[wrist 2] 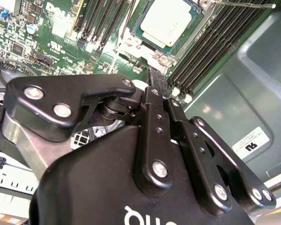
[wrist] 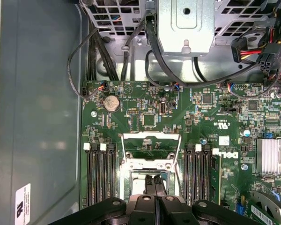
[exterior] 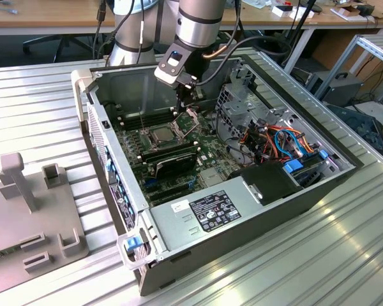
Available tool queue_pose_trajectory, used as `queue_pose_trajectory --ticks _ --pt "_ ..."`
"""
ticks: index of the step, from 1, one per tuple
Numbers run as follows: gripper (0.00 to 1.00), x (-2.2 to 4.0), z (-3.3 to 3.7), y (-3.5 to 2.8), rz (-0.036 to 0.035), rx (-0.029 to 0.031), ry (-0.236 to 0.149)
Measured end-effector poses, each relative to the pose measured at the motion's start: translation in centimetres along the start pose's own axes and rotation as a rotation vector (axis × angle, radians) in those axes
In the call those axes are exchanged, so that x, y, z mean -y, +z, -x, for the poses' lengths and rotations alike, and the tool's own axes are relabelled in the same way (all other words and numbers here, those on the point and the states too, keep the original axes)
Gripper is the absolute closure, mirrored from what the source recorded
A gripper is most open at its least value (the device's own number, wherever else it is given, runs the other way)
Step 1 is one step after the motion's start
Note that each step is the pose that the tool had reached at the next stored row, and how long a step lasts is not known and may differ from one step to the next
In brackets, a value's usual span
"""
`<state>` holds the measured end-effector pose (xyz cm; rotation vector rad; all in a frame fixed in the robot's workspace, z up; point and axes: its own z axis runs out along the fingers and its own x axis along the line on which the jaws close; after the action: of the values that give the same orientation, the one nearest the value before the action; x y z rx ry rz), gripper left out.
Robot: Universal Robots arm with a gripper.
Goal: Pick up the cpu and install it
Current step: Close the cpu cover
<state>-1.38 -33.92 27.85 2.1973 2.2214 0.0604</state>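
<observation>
The cpu (exterior: 161, 135) (wrist 2: 166, 21), a pale grey-tan square chip, lies flat in its socket on the green motherboard (wrist: 145, 117) inside the open computer case (exterior: 115, 83). The socket's hinged metal frame (wrist: 152, 140) (exterior: 193, 118) stands swung open beside it. My gripper (exterior: 179, 113) (wrist 2: 155, 77) (wrist: 154, 180) hangs just above the socket, at the edge near the hinged frame. Its two black fingers are pressed together, shut, with nothing visible between them. The chip sits apart from the fingertips.
Black memory slots (wrist: 100, 173) flank the socket on both sides. Long black modules (exterior: 172, 159) lie below it. A drive cage (wrist: 185, 23), bundled cables (exterior: 274, 140) and a power supply (exterior: 210, 210) crowd the case. A grey fixture (exterior: 25, 210) stands on the table at the exterior view's left.
</observation>
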Motion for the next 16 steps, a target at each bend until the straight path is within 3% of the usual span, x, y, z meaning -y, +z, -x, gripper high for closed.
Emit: queue_pose_trajectory --ticks 4,9,14,16 --pt "0.89 -0.21 0.0 0.01 0.0 0.0 0.0" --pt "0.89 -1.1 0.01 0.04 0.0 0.0 0.0" --pt "0.89 -2.3 0.02 0.09 0.0 0.0002 0.0" --pt "0.89 -3.13 0.03 0.14 0.0 0.0 0.0"
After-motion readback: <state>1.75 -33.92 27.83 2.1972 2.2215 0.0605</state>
